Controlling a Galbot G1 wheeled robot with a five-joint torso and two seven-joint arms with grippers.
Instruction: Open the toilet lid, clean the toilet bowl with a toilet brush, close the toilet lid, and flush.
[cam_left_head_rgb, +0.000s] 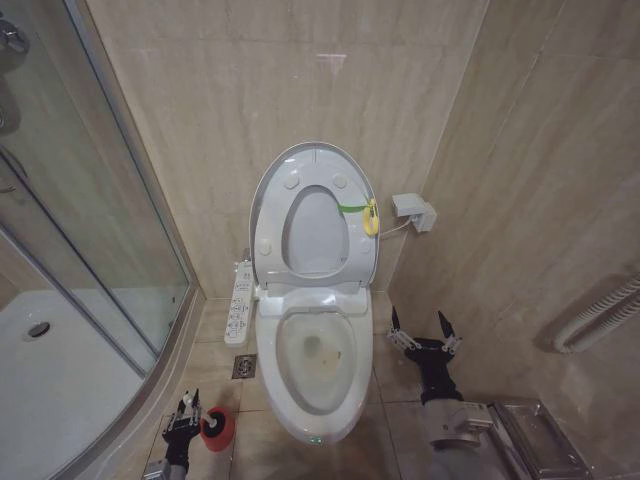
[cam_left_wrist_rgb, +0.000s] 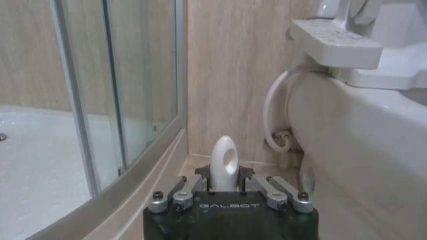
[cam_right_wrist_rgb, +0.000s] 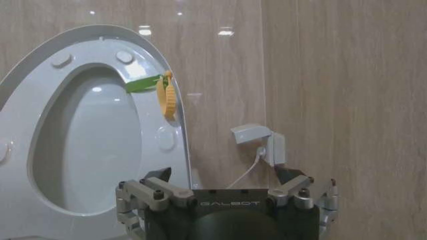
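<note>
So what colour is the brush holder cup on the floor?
Red; the holder cup shows best in the head view.

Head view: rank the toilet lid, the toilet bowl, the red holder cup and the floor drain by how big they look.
1. toilet lid, raised, and toilet bowl: look alike, so unranked.
2. red holder cup.
3. floor drain.
</note>
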